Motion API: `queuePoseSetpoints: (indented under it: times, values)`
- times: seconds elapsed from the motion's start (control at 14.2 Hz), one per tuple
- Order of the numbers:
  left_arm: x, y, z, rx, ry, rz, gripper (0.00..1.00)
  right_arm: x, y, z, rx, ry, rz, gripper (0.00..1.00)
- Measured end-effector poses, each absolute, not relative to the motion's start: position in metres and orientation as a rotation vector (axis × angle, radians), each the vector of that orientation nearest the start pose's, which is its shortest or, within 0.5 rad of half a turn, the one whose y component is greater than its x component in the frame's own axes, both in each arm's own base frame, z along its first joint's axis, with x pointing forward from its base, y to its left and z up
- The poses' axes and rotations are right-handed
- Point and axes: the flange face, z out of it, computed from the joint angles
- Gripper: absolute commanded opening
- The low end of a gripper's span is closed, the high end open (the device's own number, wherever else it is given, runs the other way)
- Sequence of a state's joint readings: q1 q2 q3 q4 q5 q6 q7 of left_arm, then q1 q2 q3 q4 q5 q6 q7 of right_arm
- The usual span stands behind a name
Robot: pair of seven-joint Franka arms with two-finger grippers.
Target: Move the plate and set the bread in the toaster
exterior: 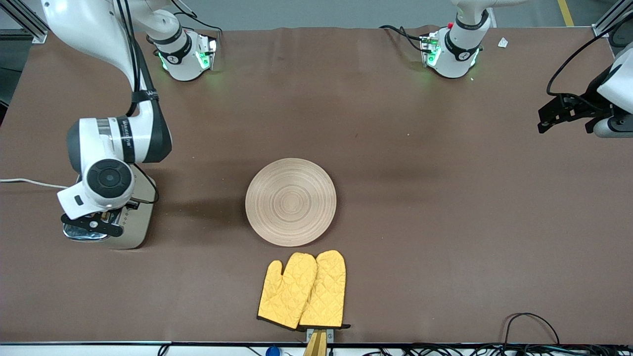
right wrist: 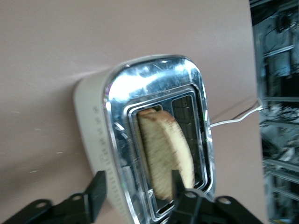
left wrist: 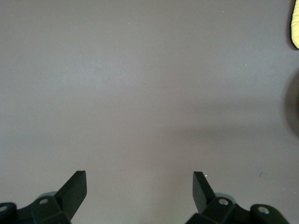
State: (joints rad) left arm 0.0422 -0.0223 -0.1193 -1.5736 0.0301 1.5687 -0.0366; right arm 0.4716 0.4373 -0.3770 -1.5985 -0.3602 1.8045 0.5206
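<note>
Pale white bread slice (right wrist: 167,157) being seated in cream chrome-topped toaster (right wrist: 140,140) slot; right gripper (right wrist: 136,186) above, fingers spread, empty. Left gripper (left wrist: 140,189) being held wide open, empty, over bare table.

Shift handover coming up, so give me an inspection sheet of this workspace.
Surface: brown table.
Job's things: plate bare, mid-table; bread standing in one slot of the toaster, at the right arm's end.
Clutter: yellow oven mitts, nearer the camera than the plate.
Grippers: right gripper open, over the toaster; left gripper open, over bare table, waiting.
Cables: white toaster cord; black cables at the table edge.
Surroundings: grey floor and metal frames beyond the table.
</note>
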Motion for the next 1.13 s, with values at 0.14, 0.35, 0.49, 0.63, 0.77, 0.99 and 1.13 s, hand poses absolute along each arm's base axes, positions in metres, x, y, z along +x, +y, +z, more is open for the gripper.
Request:
queuePoseSetpoints:
  times: [0.14, 0.35, 0.49, 0.63, 0.77, 0.99, 1.13]
  values:
    - [0.546, -0.040, 0.635, -3.109, 0.064, -0.031, 1.00, 0.650, 0.075, 0.438, 2.712, -0.427, -0.066, 1.00]
    - [0.546, -0.042, 0.636, -3.109, 0.070, -0.034, 1.00, 0.632, 0.078, 0.525, 2.904, -0.374, -0.071, 1.00]
    - [0.546, -0.044, 0.636, -3.109, 0.076, -0.035, 1.00, 0.617, 0.069, 0.571, 2.965, -0.355, -0.013, 1.00]
    - [0.545, -0.045, 0.637, -3.108, 0.079, -0.038, 1.00, 0.602, 0.056, 0.608, 3.009, -0.281, 0.053, 1.00]
    - [0.544, -0.046, 0.639, -3.108, 0.080, -0.044, 1.00, 0.592, 0.034, 0.631, 3.033, -0.188, 0.093, 1.00]
    - [0.542, -0.046, 0.647, -3.108, 0.082, -0.070, 1.00, 0.586, -0.002, 0.642, 3.040, -0.027, 0.097, 1.00]
    - [0.542, -0.046, 0.653, -3.108, 0.081, -0.088, 1.00, 0.585, -0.019, 0.641, 3.043, 0.028, 0.073, 1.00]
